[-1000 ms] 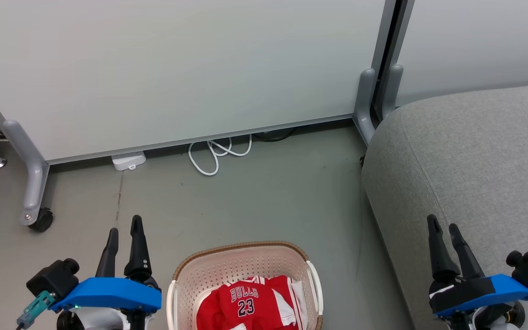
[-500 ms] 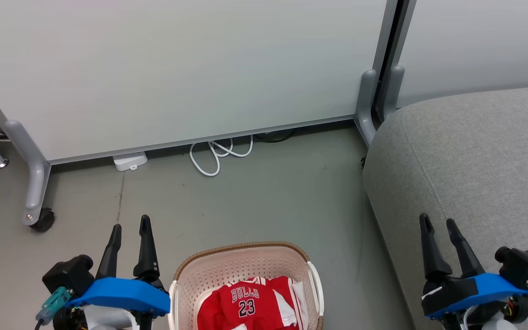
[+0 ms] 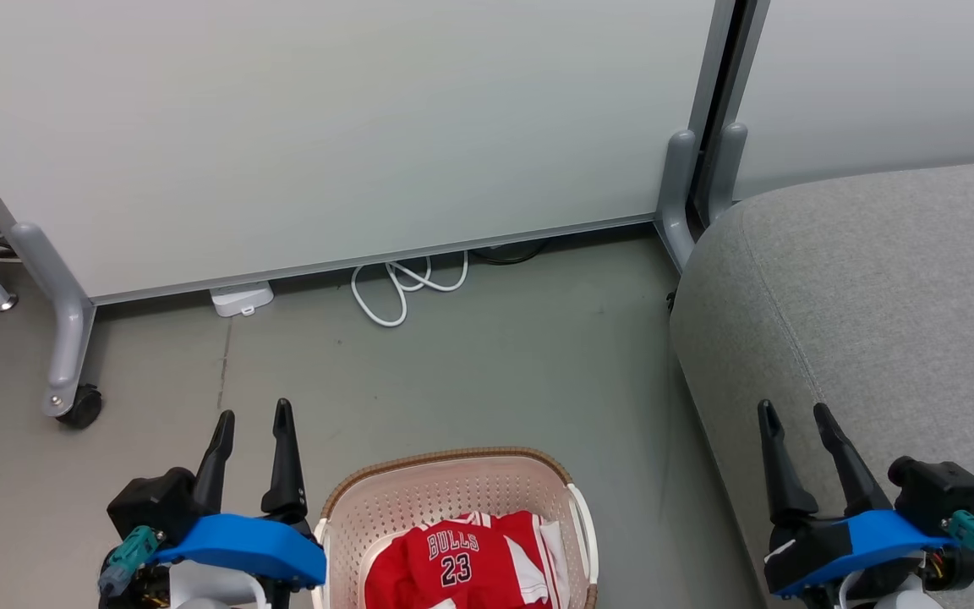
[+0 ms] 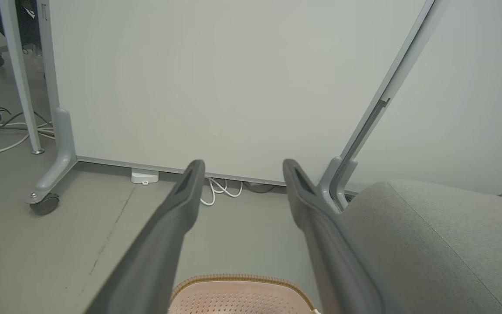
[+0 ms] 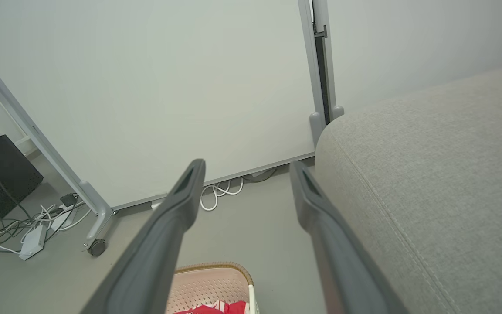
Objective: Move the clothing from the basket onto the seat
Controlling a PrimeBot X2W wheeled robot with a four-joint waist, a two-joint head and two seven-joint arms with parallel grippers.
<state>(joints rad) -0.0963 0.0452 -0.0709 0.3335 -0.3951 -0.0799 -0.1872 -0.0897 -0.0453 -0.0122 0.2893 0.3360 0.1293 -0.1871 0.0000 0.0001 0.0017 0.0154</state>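
Red clothing (image 3: 462,562) lies in the basket (image 3: 445,458), near centre; the seat (image 3: 876,279) at right holds none. Left gripper (image 3: 254,423) and right gripper (image 3: 791,421) hover, fingers spread, empty. The whole transfer is left to do.

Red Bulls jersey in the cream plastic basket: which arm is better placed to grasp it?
Probably left: left gripper hovers beside the basket; right gripper is farther off, over the grey fabric seat.

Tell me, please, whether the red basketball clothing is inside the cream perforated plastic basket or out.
Inside: the red BULLS 23 clothing lies crumpled in the cream perforated basket, below its rim.
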